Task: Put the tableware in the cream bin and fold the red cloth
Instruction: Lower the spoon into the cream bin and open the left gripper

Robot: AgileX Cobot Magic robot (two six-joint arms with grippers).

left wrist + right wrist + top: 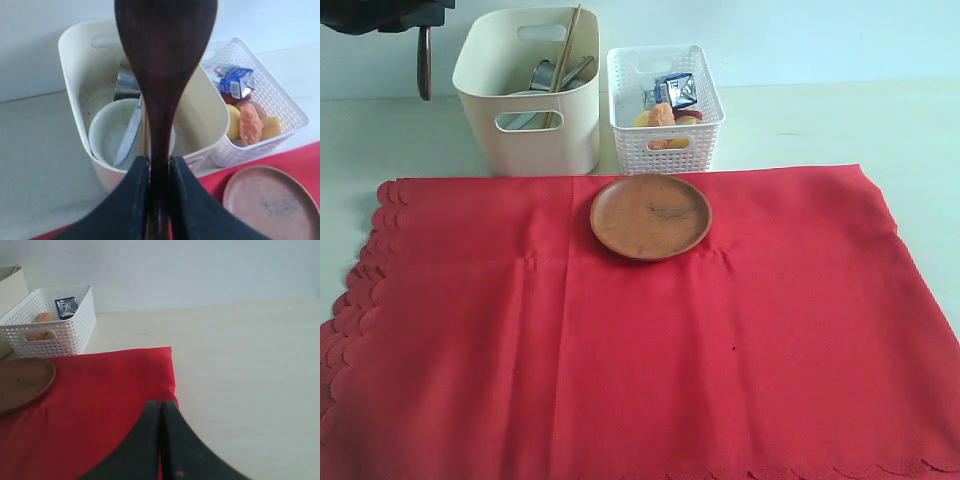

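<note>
My left gripper (159,200) is clenched on the handle of the dark wooden spoon (162,60), which hangs in the air at 9 o'clock of the cream bin (530,140). The bin holds the white ceramic bowl (107,135), steel cup (127,82), silver knife (129,137) and chopsticks (568,55). The round brown plate (651,216) lies on the red cloth (620,350), at 12 o'clock of its centre. My right gripper (161,440) is closed on nothing, over the cloth's 3 o'clock edge.

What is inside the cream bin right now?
A white bowl with a knife in it, a steel cup, and chopsticks leaning out. The bin floor under the bowl is covered.
</note>
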